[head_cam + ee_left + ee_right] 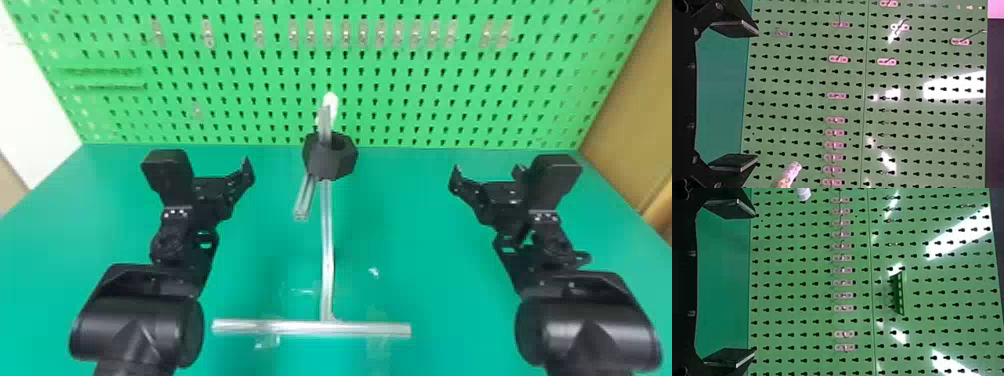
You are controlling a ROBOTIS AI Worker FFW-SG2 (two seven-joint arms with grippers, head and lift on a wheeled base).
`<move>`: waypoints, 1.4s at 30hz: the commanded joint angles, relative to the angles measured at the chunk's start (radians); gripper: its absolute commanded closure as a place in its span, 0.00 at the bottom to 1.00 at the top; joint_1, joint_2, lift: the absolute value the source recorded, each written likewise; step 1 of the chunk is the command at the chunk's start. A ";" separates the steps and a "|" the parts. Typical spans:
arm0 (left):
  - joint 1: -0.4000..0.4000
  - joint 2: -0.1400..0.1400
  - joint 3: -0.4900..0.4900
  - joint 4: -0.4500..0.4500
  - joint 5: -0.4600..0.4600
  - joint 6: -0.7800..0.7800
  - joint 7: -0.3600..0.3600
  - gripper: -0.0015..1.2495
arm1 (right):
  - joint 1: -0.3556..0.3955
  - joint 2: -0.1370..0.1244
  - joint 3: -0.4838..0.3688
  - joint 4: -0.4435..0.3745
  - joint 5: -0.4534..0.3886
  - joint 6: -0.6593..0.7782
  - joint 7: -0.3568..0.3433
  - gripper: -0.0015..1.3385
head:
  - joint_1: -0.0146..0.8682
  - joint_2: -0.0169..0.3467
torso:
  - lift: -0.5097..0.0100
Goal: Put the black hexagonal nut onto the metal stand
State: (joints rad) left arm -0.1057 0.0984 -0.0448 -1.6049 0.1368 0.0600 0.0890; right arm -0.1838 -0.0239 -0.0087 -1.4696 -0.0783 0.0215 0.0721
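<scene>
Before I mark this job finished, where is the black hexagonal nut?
In the head view, the nut is near the centre, around the metal stand's upright by the short slanted bar, between the left arm and right arm.

On my left wrist view, taking twelve as up in the room, I have the left gripper (217, 182) with its two flat black fingers (736, 29) wide apart, one at seven o'clock, one at five, and nothing between them. The green table (721, 98) lies at six. The green pegboard (801, 74) rises past it towards twelve, a glare patch (956, 86) high on it. Pinkish hook plates (836, 95) run in a row from nine through the middle to three, and others sit around ten and eleven. At four I see the pale tip of the metal stand (791, 170).
</scene>
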 commanded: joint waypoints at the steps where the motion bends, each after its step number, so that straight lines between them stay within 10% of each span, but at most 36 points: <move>1: -0.003 0.000 0.000 0.000 -0.006 0.000 0.000 0.13 | -0.002 -0.001 0.001 0.000 -0.002 0.000 0.000 0.05 | 0.80 0.27 | 0.98; 42: -0.006 0.000 -0.007 0.006 0.010 -0.006 0.000 0.13 | -0.003 0.002 -0.007 0.000 -0.006 -0.002 0.000 0.05 | 0.80 0.27 | 0.98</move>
State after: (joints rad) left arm -0.1128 0.0975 -0.0521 -1.5997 0.1419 0.0539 0.0890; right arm -0.1869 -0.0215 -0.0142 -1.4696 -0.0844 0.0213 0.0721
